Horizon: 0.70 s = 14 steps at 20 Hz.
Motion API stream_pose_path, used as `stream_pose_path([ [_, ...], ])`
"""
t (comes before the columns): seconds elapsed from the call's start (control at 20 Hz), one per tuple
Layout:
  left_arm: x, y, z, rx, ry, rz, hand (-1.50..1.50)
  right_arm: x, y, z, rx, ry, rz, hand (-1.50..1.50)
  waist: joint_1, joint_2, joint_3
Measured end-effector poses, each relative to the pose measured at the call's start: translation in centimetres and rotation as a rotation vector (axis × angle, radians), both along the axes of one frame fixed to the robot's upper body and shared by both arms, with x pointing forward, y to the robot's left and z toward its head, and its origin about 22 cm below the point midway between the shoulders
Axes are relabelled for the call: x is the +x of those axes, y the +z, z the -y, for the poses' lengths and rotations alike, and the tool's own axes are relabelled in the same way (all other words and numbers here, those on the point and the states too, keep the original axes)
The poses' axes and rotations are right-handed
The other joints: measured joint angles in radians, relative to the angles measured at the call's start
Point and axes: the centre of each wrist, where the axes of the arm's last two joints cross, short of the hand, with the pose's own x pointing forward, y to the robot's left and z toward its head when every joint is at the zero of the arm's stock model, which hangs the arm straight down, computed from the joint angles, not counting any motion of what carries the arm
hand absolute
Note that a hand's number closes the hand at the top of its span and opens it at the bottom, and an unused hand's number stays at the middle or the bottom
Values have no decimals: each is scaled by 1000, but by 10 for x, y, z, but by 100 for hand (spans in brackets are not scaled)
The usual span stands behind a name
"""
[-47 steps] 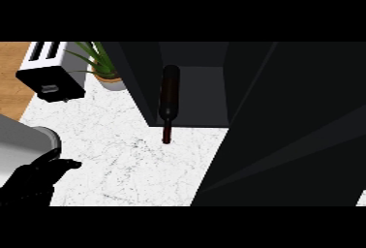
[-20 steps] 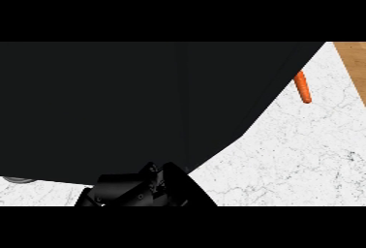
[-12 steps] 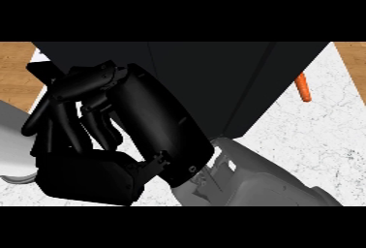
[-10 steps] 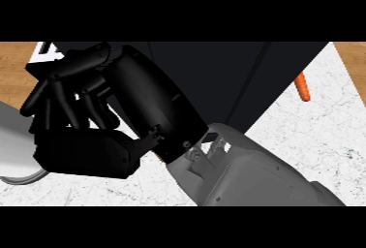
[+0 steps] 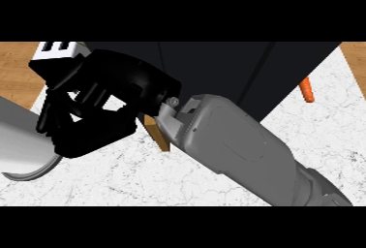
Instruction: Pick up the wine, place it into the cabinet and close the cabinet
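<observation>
Now | I see the right robot hand (image 5: 107,97) at the cabinet (image 5: 214,63) front (grip: cannot tell) | bare desk (image 5: 336,140) at right, carrot (image 5: 307,90) beside the cabinet edge.

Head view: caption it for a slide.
Right hand in front of the dark cabinet, above the marble counter; carrot at right.

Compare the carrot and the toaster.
The carrot is orange; the toaster is white with dark markings. The carrot lies at the view's right on the marble counter, beside the black cabinet; the toaster shows at top left, partly hidden by the right robot hand.
</observation>
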Motion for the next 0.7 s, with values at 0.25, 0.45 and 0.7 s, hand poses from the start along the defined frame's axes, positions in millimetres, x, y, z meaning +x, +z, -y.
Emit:
stream_pose_path([
  [0.25, -3, -1, -4, -9, 5, -6, -150, 19, -13, -7, -128, 160, -89, 150, -11, -4, 1],
  [0.45, -5, 0, -9, -6, -1, -21, -150, 38, -20, -7, -137, 227, -154, 150, -16, -10, 0],
  [0.7, -9, -1, -12, 0, 7, -14, -150, 62, -32, 2, -85, 263, -222, 150, -23, -9, 2],
])
